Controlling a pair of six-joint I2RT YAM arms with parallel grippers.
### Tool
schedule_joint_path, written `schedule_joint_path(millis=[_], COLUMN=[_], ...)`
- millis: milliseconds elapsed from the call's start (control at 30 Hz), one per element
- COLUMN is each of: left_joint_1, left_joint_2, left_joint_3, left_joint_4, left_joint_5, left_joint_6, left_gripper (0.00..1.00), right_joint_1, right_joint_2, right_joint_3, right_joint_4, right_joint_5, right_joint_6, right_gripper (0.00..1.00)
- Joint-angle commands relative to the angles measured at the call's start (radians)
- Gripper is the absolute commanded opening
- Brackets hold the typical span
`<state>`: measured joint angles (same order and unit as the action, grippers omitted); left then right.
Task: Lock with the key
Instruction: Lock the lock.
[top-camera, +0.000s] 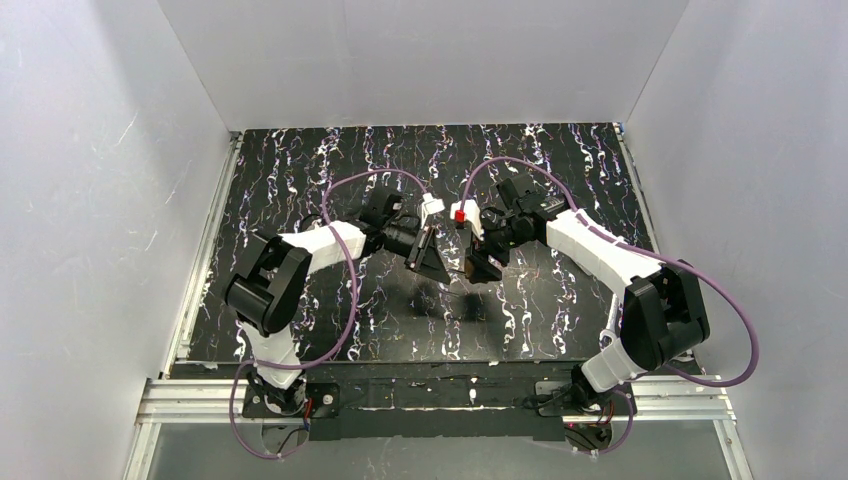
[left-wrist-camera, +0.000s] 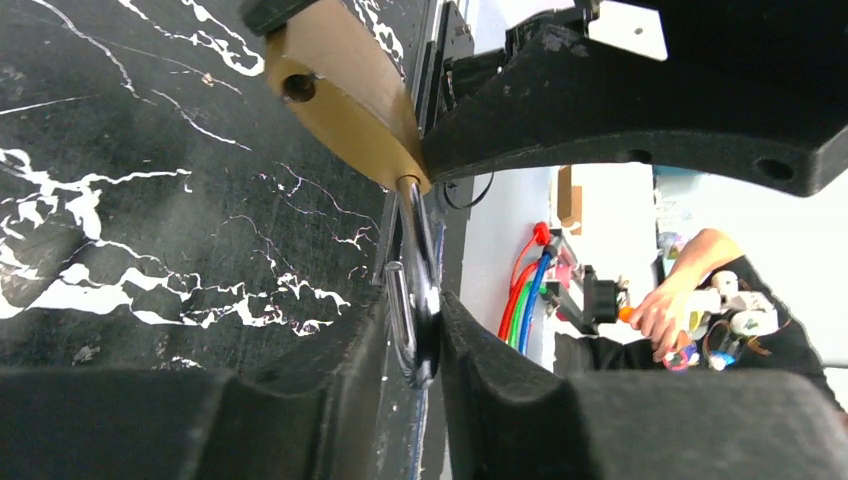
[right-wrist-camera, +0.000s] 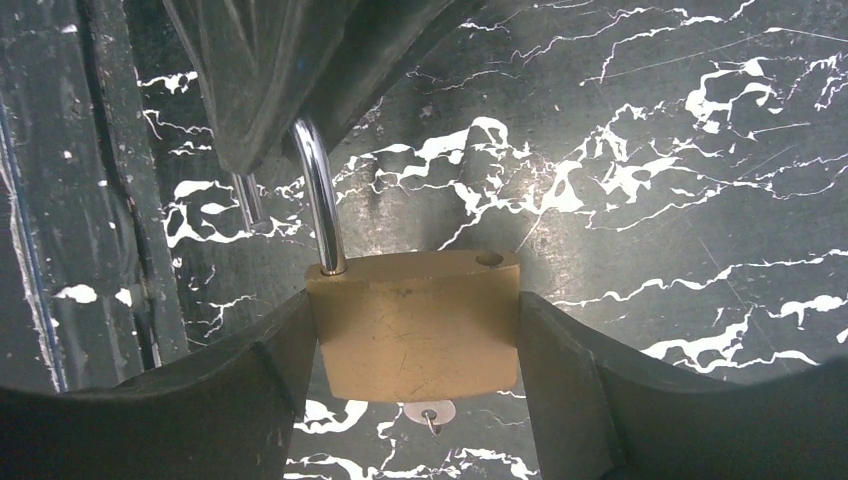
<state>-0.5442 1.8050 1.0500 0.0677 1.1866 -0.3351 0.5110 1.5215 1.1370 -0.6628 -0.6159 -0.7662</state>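
Both arms meet over the middle of the black marbled table (top-camera: 540, 320), the left gripper (top-camera: 428, 257) and the right gripper (top-camera: 481, 256) nose to nose. The lock is up between them, off the surface, but too small to make out from above.

The right wrist view is plainer. The lock (right-wrist-camera: 415, 330) sits low in the centre of the frame, and its brass body is wedged between the right gripper's two fingers (right-wrist-camera: 265, 385). One finger presses on each narrow side, so that hand is pinching the body. The long axis runs straight up and down the frame, with the shackle (right-wrist-camera: 322, 195) pointing to the top. One leg is seated at the left of the body's top face. The hole at the right stands empty, so the shackle is open. Its bow disappears into the dark fingers in the upper left. A small silvery bit (right-wrist-camera: 430, 412) pokes out under the body's bottom edge; it is the head of a key.

In the left wrist view the brass body is in the upper left. The lock slants down to bottom centre, where the bow sits pinched between the left gripper's fingers (left-wrist-camera: 330, 400).
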Motion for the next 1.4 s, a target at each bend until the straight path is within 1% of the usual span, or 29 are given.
schedule_joint_path(millis=[0, 33, 100, 167, 233, 267, 300, 333, 367, 467, 533, 600, 700, 733, 767, 800, 833, 867, 900, 933, 967, 1000, 1067, 1133, 1200, 1267, 1367], left_joint_1=[-0.022, -0.022, -0.010, 0.014, 0.045, 0.059, 0.074, 0.093, 0.107, 0.154, 0.189, 0.228, 0.276, 0.289, 0.299, 0.302, 0.306, 0.308, 0.310, 0.311, 0.310, 0.309, 0.310, 0.310, 0.310, 0.310, 0.310], left_joint_2=[-0.023, -0.021, -0.022, -0.031, -0.048, -0.068, -0.087, -0.105, -0.122, -0.166, -0.193, -0.226, -0.275, -0.297, -0.334, -0.355, -0.375, -0.392, -0.417, -0.434, -0.448, -0.458, -0.479, -0.493, -0.501, -0.501, -0.497], left_joint_3=[0.021, 0.034, 0.059, 0.071, 0.075, 0.076, 0.080, 0.081, 0.082, 0.091, 0.104, 0.099, 0.086, 0.089, 0.101, 0.111, 0.120, 0.128, 0.125, 0.123, 0.134, 0.148, 0.148, 0.151, 0.150, 0.151, 0.147], left_joint_4=[-0.005, -0.020, -0.059, -0.061, -0.059, -0.061, -0.099, -0.121, -0.131, -0.169, -0.198, -0.169, -0.093, -0.098, -0.128, -0.136, -0.141, -0.122, -0.061, -0.015, -0.020, -0.019, -0.019, -0.016, -0.013, -0.010, -0.002], left_joint_5=[0.020, 0.013, 0.007, 0.022, 0.040, 0.045, 0.044, 0.042, 0.043, 0.034, 0.038, 0.052, 0.089, 0.100, 0.117, 0.127, 0.134, 0.146, 0.169, 0.180, 0.169, 0.176, 0.172, 0.167, 0.158, 0.157, 0.154], left_joint_6=[-0.005, -0.016, -0.029, -0.072, -0.107, -0.108, -0.096, -0.085, -0.081, -0.097, -0.114, -0.170, -0.256, -0.250, -0.228, -0.226, -0.240, -0.265, -0.329, -0.363, -0.365, -0.386, -0.384, -0.393, -0.401, -0.412, -0.425], left_gripper=[0.12, 0.00, 0.00, 0.00, 0.00, 0.00, 0.00, 0.00, 0.00, 0.00, 0.00, 0.00, 0.00, 0.00, 0.00, 0.00, 0.00, 0.00, 0.00, 0.00, 0.00, 0.00, 0.00, 0.00, 0.00, 0.00, 0.00], right_joint_1=[0.004, 0.004, 0.004, 0.004, 0.002, -0.001, -0.006, -0.012, -0.020, -0.041, -0.042, -0.042, -0.045, -0.047, -0.052, -0.052, -0.051, -0.051, -0.051, -0.046, -0.034, 0.018, 0.042, 0.057, 0.063, 0.065, 0.066], right_joint_2=[-0.009, -0.006, 0.000, -0.002, -0.008, -0.009, -0.013, -0.016, -0.023, -0.065, -0.083, -0.093, -0.121, -0.126, -0.122, -0.110, -0.098, -0.105, -0.117, -0.109, -0.098, -0.063, -0.039, -0.022, -0.014, -0.001, 0.014], right_joint_3=[0.073, 0.081, 0.102, 0.119, 0.136, 0.145, 0.153, 0.161, 0.166, 0.172, 0.201, 0.237, 0.241, 0.222, 0.186, 0.173, 0.192, 0.197, 0.198, 0.204, 0.203, 0.203, 0.208, 0.198, 0.168, 0.128, 0.070], right_joint_4=[0.030, 0.032, 0.024, 0.024, 0.027, 0.028, 0.030, 0.038, 0.059, 0.172, 0.226, 0.259, 0.291, 0.348, 0.398, 0.404, 0.360, 0.385, 0.389, 0.391, 0.389, 0.390, 0.390, 0.424, 0.505, 0.628, 0.859], right_joint_5=[-0.102, -0.113, -0.144, -0.181, -0.202, -0.211, -0.217, -0.218, -0.219, -0.248, -0.238, -0.177, -0.150, -0.150, -0.207, -0.296, -0.343, -0.364, -0.382, -0.421, -0.426, -0.424, -0.431, -0.443, -0.463, -0.484, -0.502], right_joint_6=[0.058, 0.080, 0.119, 0.160, 0.203, 0.225, 0.249, 0.279, 0.308, 0.412, 0.496, 0.545, 0.577, 0.639, 0.670, 0.622, 0.560, 0.564, 0.533, 0.515, 0.483, 0.425, 0.389, 0.393, 0.448, 0.535, 0.693], right_gripper=[0.53, 0.53, 0.55, 0.61, 0.73, 0.81, 0.89, 0.96, 0.98, 0.98, 0.98, 0.98, 0.98, 0.98, 0.98, 0.98, 0.98, 0.98, 0.98, 0.98, 0.98, 0.98, 0.98, 0.96, 0.93, 0.87, 0.76])
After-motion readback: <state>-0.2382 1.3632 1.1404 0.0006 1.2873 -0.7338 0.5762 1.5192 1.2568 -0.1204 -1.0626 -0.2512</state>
